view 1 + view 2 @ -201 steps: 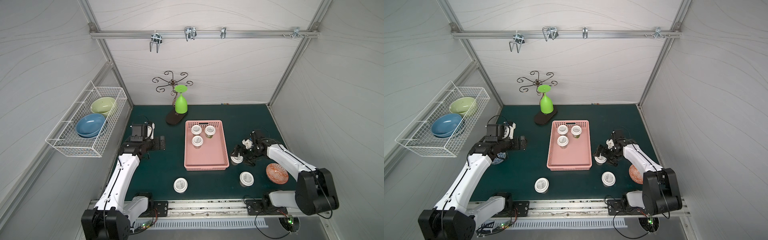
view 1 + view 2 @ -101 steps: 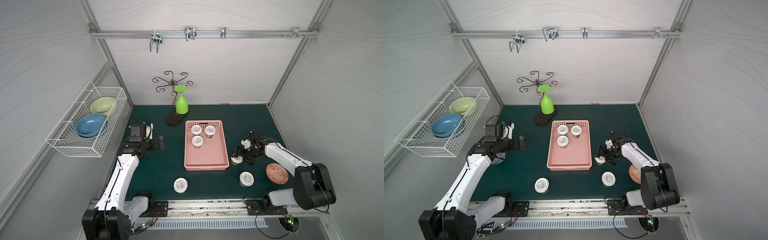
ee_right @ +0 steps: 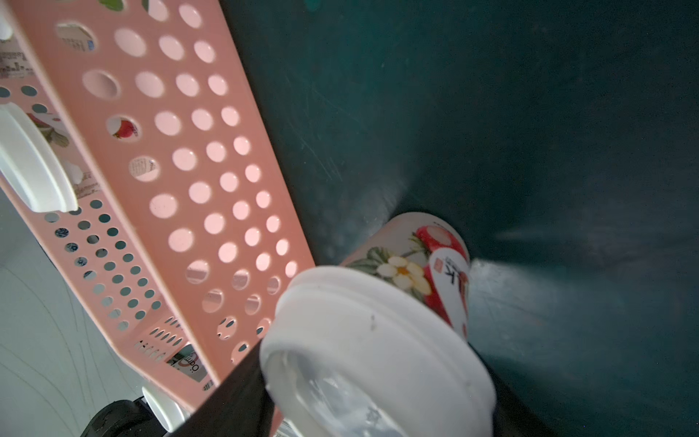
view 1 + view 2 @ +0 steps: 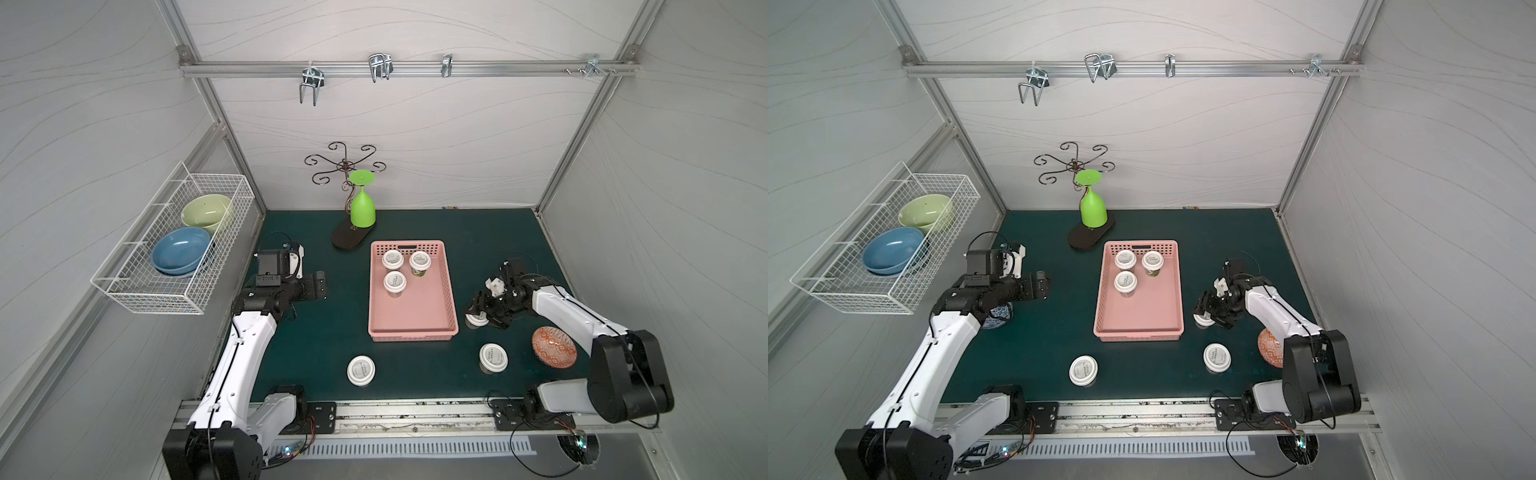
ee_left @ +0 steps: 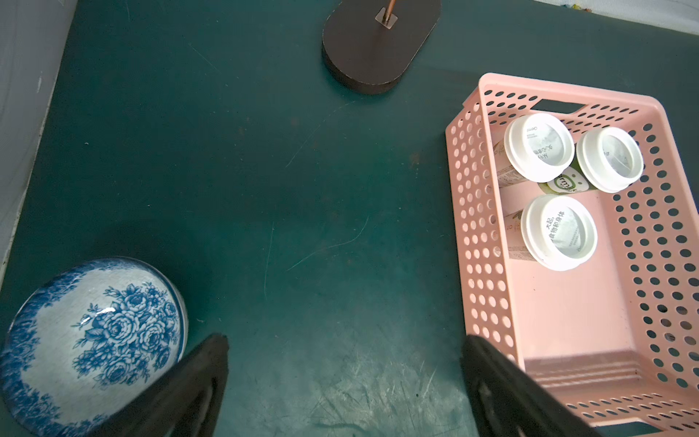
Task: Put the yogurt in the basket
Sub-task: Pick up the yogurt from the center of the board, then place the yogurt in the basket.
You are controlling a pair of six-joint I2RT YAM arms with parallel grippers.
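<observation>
My right gripper (image 4: 482, 316) straddles the cup (image 3: 378, 333) by the basket (image 4: 450, 282); I cannot tell if it pinches. Squeeze squarely, then lift straight

The desk (image 4: 490, 232) is topped with a dark green mat, and the left wrist view shows pale scratches on it. At mid-frame in both top views the pink basket (image 4: 409, 333) sits flat on the mat, its long sides running up the frame. Above and left of the basket lies the dark oval stand base (image 4: 347, 243), near the basket's upper left corner but apart from it. Below the basket two yogurt cups stand upright and well apart: the lower-left cup (image 4: 361, 370) and the lower-right cup (image 4: 493, 357). A third cup (image 4: 476, 321) stands just beside the basket's lower right corner. Right of the lower-right cup lies an orange patterned bowl (image 4: 554, 346). At centre left in a top view rests a blue-and-white floral bowl (image 4: 995, 319), partly hidden.
</observation>
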